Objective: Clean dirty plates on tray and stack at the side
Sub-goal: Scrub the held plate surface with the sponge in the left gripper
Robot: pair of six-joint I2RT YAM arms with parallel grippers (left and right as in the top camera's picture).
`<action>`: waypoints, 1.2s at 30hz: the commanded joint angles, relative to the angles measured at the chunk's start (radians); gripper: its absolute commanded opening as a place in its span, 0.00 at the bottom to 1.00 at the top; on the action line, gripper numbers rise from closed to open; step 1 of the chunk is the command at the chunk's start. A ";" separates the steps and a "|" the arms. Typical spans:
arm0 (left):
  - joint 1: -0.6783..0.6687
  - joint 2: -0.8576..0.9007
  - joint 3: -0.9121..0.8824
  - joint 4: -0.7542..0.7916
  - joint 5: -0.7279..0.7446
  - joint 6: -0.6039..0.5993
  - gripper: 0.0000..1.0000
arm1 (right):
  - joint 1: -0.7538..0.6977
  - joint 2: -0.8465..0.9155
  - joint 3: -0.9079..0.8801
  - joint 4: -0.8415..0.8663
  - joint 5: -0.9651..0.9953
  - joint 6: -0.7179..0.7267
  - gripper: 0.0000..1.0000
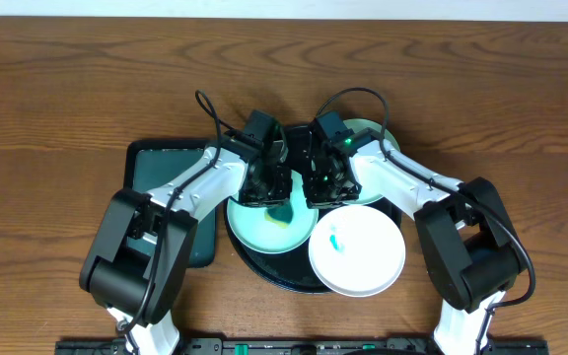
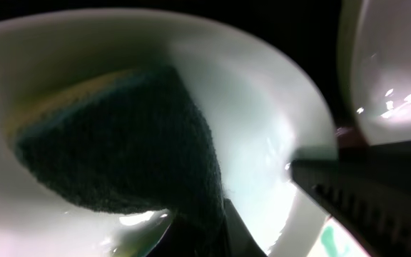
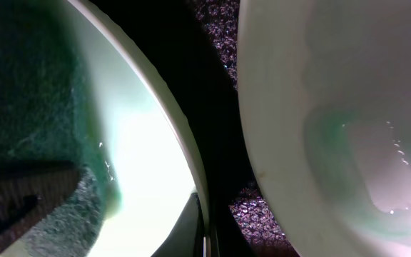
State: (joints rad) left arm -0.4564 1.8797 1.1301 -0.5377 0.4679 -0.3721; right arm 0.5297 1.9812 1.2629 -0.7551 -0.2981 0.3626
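Three plates (image 1: pixel 264 232) face up on tray (image 1: pixel 256 268) (white one (image 1: pixel 356 249) overhangs rim).

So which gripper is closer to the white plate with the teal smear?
Right. The right gripper hangs just past the far rim of the white plate; the left gripper is farther off, over the mint plate, holding a green-and-yellow sponge.

Wooden table (image 1: pixel 67 89) carrying two trays.
A round black tray (image 1: pixel 264 273) is sitting mid-table toward the near edge, and a green rectangular tray (image 1: pixel 161 163) is lying just beside it on its left.
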 commanded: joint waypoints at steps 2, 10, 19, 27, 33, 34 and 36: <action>-0.021 0.058 -0.029 0.081 0.063 -0.085 0.07 | 0.008 0.014 -0.011 -0.012 0.001 -0.011 0.01; -0.022 0.081 -0.077 0.262 0.061 -0.116 0.07 | 0.008 0.014 -0.011 -0.023 0.002 -0.012 0.01; -0.024 0.090 -0.080 0.116 -0.060 -0.138 0.07 | 0.008 0.014 -0.011 -0.023 0.002 -0.012 0.01; -0.024 0.089 -0.077 -0.107 -0.094 0.020 0.06 | 0.008 0.014 -0.011 -0.023 0.002 -0.020 0.01; -0.022 0.089 -0.077 -0.196 -0.373 -0.066 0.07 | 0.008 0.014 -0.011 -0.024 0.002 -0.020 0.01; -0.019 0.089 -0.075 -0.202 -0.408 -0.091 0.07 | 0.008 0.014 -0.011 -0.024 0.002 -0.020 0.01; -0.014 0.089 -0.067 -0.217 -0.450 -0.124 0.07 | 0.008 0.014 -0.011 -0.024 0.002 -0.020 0.01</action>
State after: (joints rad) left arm -0.4927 1.8820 1.1473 -0.6731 0.3481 -0.4431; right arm 0.5373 1.9812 1.2629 -0.7723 -0.3241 0.3550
